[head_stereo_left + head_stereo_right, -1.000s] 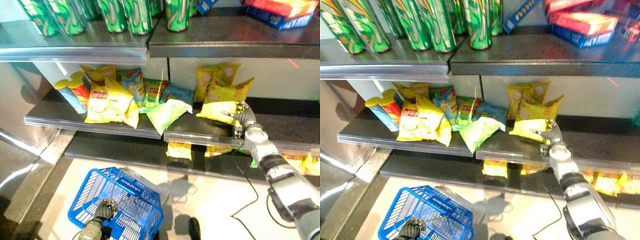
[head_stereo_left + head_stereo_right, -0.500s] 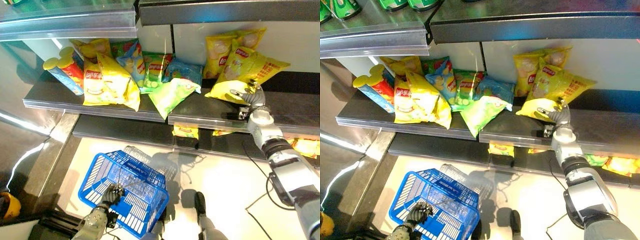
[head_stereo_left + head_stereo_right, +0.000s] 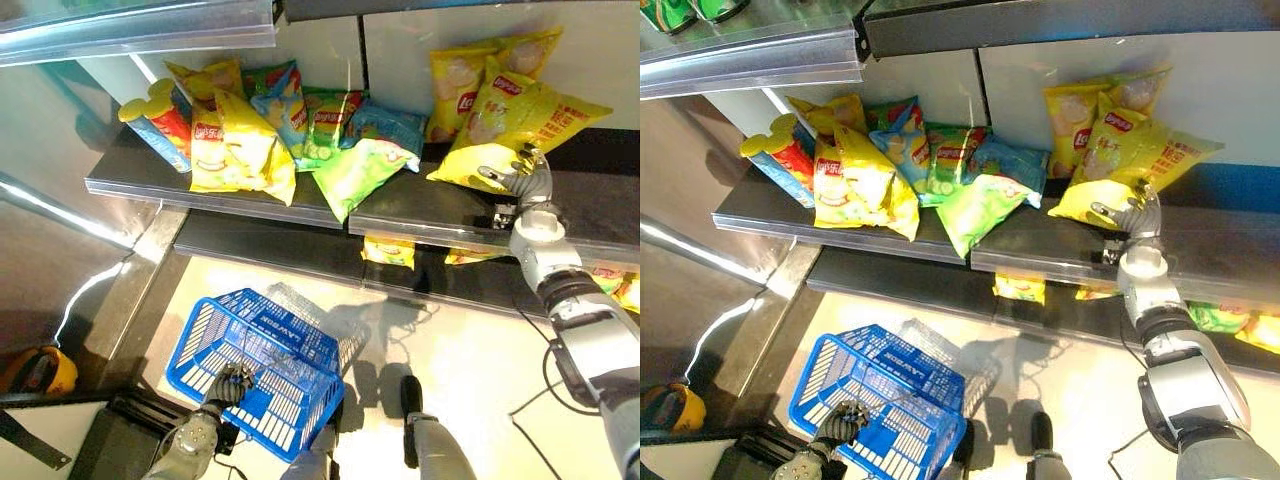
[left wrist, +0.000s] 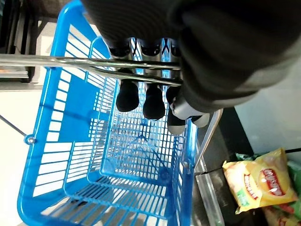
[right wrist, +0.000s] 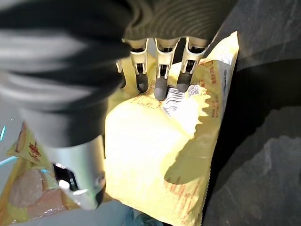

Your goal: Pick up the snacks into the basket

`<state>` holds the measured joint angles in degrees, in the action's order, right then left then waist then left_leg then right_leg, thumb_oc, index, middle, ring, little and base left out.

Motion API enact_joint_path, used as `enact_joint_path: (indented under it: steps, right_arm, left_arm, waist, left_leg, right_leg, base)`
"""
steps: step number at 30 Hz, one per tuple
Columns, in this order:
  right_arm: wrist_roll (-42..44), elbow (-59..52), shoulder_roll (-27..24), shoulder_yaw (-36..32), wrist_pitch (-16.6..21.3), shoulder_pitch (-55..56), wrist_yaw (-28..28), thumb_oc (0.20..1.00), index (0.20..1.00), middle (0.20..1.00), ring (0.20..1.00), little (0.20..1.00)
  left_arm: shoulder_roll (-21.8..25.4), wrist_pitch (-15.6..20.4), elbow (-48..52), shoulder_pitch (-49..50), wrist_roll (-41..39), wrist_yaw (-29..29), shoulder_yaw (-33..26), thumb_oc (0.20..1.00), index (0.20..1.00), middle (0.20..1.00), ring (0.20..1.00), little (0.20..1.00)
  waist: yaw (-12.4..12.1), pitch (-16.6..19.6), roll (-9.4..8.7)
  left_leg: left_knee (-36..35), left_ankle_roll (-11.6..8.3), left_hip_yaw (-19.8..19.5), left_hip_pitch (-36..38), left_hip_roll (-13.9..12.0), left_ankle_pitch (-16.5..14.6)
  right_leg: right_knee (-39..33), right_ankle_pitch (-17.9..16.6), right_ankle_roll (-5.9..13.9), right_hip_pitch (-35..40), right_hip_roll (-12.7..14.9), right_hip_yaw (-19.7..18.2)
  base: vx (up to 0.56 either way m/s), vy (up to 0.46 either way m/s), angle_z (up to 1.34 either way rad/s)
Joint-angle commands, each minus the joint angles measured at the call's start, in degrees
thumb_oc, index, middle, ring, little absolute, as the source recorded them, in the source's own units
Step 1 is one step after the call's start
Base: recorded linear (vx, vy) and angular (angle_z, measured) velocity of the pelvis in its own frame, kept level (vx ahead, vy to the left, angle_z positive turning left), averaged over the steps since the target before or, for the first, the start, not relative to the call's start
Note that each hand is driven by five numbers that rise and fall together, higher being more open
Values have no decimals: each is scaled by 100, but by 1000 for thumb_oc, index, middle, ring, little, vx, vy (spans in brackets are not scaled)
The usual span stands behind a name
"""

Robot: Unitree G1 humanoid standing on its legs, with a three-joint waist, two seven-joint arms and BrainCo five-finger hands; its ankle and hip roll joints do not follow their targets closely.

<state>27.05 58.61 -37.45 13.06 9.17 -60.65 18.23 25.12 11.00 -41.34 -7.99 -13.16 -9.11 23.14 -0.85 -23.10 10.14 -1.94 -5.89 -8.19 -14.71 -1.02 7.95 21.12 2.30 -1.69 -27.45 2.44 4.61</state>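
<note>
A large yellow chip bag [image 3: 512, 112] leans on the middle shelf [image 3: 420, 212] at the right, in front of another yellow bag. My right hand [image 3: 527, 182] is at its lower front corner, open against it: in the right wrist view the fingers [image 5: 160, 80] reach over the bag [image 5: 155, 155] and the thumb [image 5: 82, 183] stands apart from them. Low down on the left, the blue wire-handled basket [image 3: 205, 345] hangs over the floor. My left hand [image 3: 227, 386] is shut round its metal handle [image 4: 70, 61]. The basket [image 4: 75, 117] holds nothing.
More snacks crowd the middle shelf: a yellow bag [image 3: 240, 150], a green bag [image 3: 355, 175], blue and green bags behind, and a tall tube [image 3: 160, 120] at the left. Small yellow packs [image 3: 388, 250] lie on the lower shelf. The upper shelf's edge [image 3: 150, 30] overhangs.
The camera has tipped down and shifted, so the can shelf is mostly out of view. My right hand stays on the yellow bag, which now stands more upright. My left hand still holds the basket.
</note>
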Motion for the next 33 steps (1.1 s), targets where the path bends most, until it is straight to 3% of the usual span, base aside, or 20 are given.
enact_joint_path:
  steps: [1,3,5,8,15,24,33]
  right_arm:
    - [-258,-876,-16,205,250,219,303,1000,1000,1000,1000,1000]
    - [-407,-1494,51,134,269,535,383,1000,1000,1000,1000,1000]
    - [-1052,-2894,103,-205,313,1551,539,1000,1000,1000,1000,1000]
    - [-1306,-3698,290,-773,424,2645,597,1000,1000,1000,1000,1000]
    - [-1479,-4370,489,-1453,646,3815,616,1000,1000,1000,1000,1000]
    - [-1121,-3007,50,-1748,624,3536,816,1000,1000,1000,1000,1000]
    - [-782,-1318,-1199,-1128,340,1833,716,1000,1000,1000,1000,1000]
  left_arm:
    - [184,284,71,-47,20,-282,-154,200,200,200,200,200]
    - [203,284,174,12,75,-321,-195,200,200,200,200,200]
    - [225,229,260,145,284,-371,-373,200,200,200,200,200]
    - [241,217,295,253,495,-393,-482,200,200,200,200,200]
    - [274,210,190,270,734,-457,-677,200,200,200,200,200]
    - [366,325,154,259,598,-386,-661,200,200,200,200,200]
    - [405,337,153,219,302,-220,-390,200,200,200,200,200]
  waist:
    - [-55,-79,-297]
    - [-32,-91,-323]
    - [66,-147,-399]
    - [105,-159,-470]
    - [183,-202,-625]
    - [207,-225,-708]
    - [123,-227,-656]
  left_leg:
    - [101,-13,57,35,82,-228]
    - [91,-4,66,38,71,-227]
    - [118,23,64,10,62,-249]
    - [201,55,76,-50,85,-303]
    - [408,107,229,-167,105,-420]
    - [503,101,412,-193,109,-503]
    - [404,38,460,-109,56,-458]
  right_leg:
    - [-343,208,854,522,399,-359]
    - [-372,193,857,533,386,-362]
    - [-422,147,870,537,384,-369]
    - [-488,89,902,538,420,-383]
    - [-623,-50,957,488,422,-528]
    - [-732,-138,992,411,359,-759]
    - [-715,-98,998,402,283,-773]
  base:
    - [0,0,0]
    - [0,0,0]
    - [-15,3,0]
    - [-22,16,5]
    - [-20,37,2]
    - [-13,27,-14]
    - [2,-13,-10]
